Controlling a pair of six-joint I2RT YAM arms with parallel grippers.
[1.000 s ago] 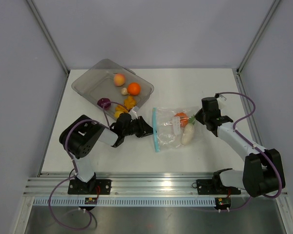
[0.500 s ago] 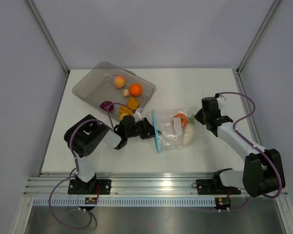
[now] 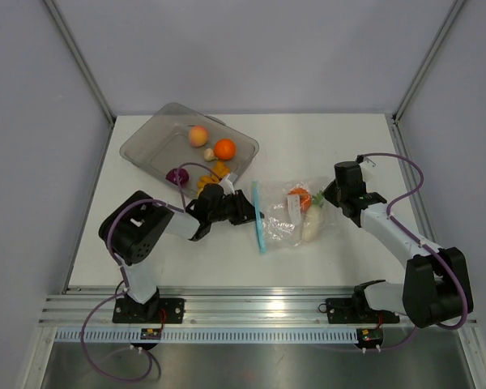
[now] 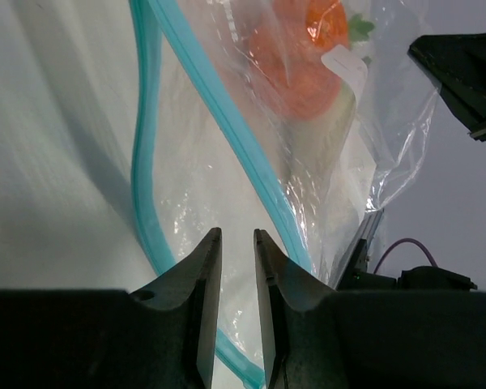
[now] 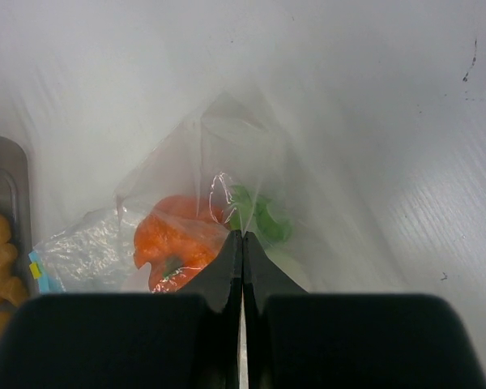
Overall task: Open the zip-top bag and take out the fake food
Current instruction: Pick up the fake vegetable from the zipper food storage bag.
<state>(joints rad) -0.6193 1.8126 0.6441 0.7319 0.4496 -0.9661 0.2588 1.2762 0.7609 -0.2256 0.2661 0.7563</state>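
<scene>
The clear zip-top bag (image 3: 285,219) lies mid-table, its teal zip strip (image 3: 257,217) facing left with the two halves (image 4: 227,121) parted. An orange piece (image 3: 300,197) and a white radish (image 3: 311,224) of the fake food are inside it. My left gripper (image 3: 255,217) is at the mouth, jaws a narrow gap apart (image 4: 237,233), nothing gripped between them. My right gripper (image 3: 327,195) is shut (image 5: 242,235) on the bag's closed end, just right of the orange piece (image 5: 174,243) and green leaves (image 5: 263,219).
A grey translucent tray (image 3: 146,142) stands at the back left. It holds a peach (image 3: 198,134), an orange ball (image 3: 224,149), a beige piece (image 3: 206,153), yellow-orange bits (image 3: 219,170) and a purple piece (image 3: 176,175). Metal frame posts rise at the far corners.
My left gripper has barely moved and is still at the bag's mouth. The right arm and bag have stayed put.
</scene>
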